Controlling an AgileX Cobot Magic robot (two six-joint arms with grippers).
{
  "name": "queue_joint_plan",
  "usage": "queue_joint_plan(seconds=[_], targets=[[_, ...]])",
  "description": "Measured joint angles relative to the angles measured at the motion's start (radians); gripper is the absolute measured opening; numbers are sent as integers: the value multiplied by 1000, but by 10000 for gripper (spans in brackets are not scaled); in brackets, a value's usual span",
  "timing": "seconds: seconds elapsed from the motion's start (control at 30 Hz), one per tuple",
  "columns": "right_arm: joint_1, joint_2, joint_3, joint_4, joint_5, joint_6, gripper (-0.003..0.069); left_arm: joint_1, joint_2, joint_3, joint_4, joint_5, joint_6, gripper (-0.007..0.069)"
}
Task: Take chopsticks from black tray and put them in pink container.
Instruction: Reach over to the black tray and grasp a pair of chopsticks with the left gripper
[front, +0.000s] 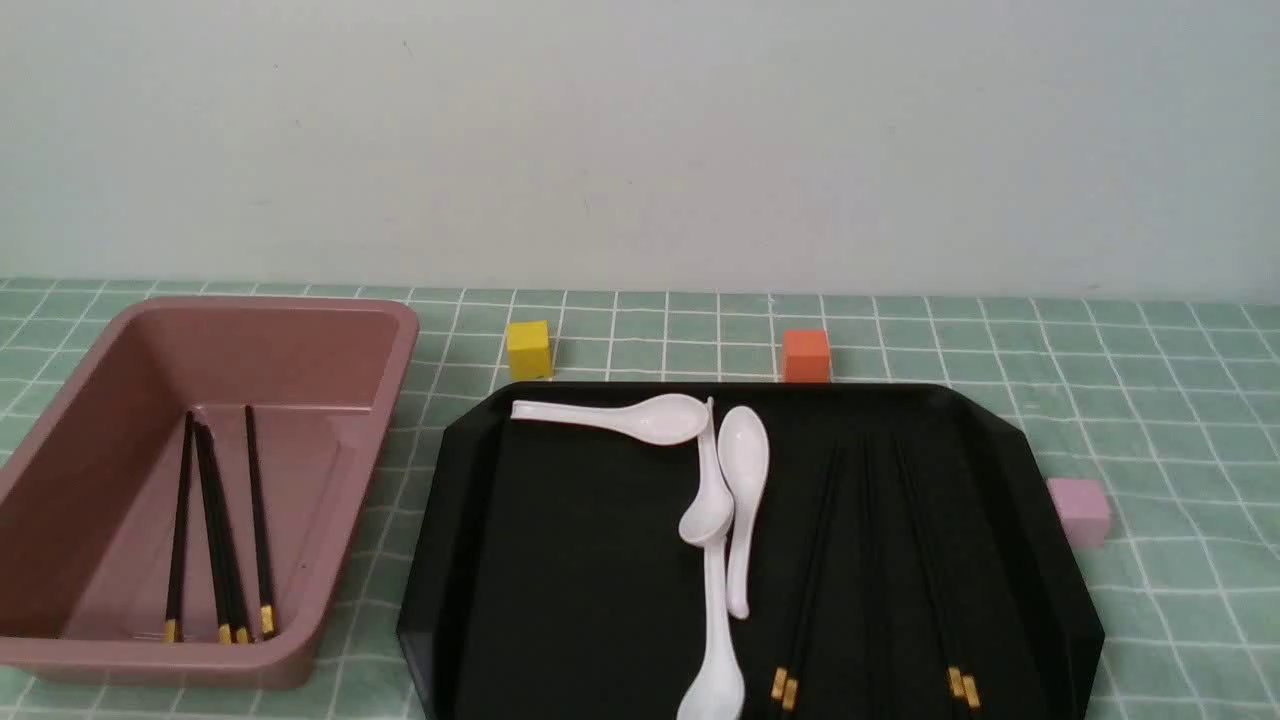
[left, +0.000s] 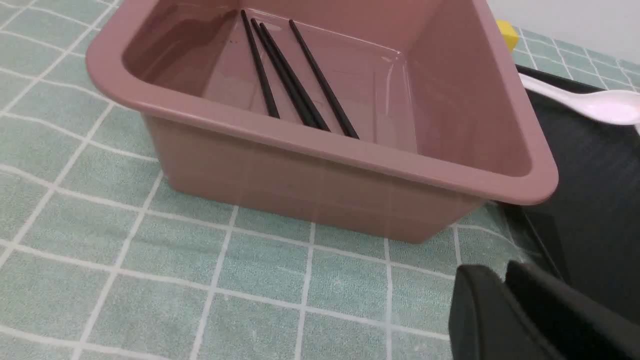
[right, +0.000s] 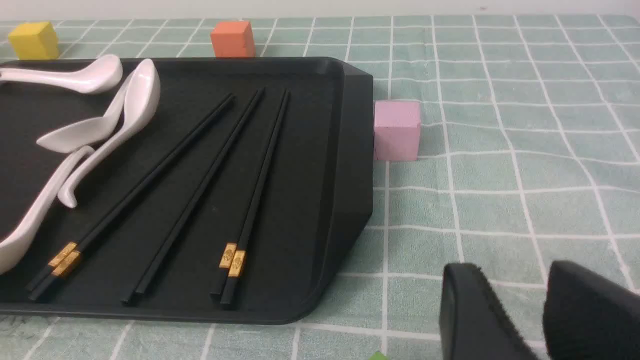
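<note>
Green checked tablecloth (front: 1150, 400), pale blank wall behind.

- Six chopsticks (right: 200, 190) lie flat on the right half of the black tray (front: 560, 560), gold bands toward the robot: three pairs, fanned slightly.
- Right gripper (right: 520, 280): fingers parted, cloth visible between them, nothing held. It sits over bare cloth outside the tray's near right corner, apart from the nearest pair of sticks.
- Four stored chopsticks (front: 215, 530) lie on the floor of the pink container (front: 300, 340), bands at the near end. The middle two touch.
- Left gripper (left: 500, 272): fingers together, no gap showing, empty. It hangs over cloth off the container's near end, close to the tray's edge and apart from the sticks inside.
- Container stands left of the tray, just beside it.
- Four white spoons (front: 745, 470) cluster at the tray's centre, left of the sticks.
- Yellow cube (front: 528, 349) and orange cube (front: 805, 355) sit beyond the tray's far rim.
- Pink cube (front: 1078, 510) sits against its right rim.
</note>
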Motion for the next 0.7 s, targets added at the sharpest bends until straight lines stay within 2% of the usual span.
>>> queue_joint_plan(seconds=[0.7], targets=[[0, 0, 0, 0, 0, 0, 240, 0, 0, 0, 0, 0, 0, 106]])
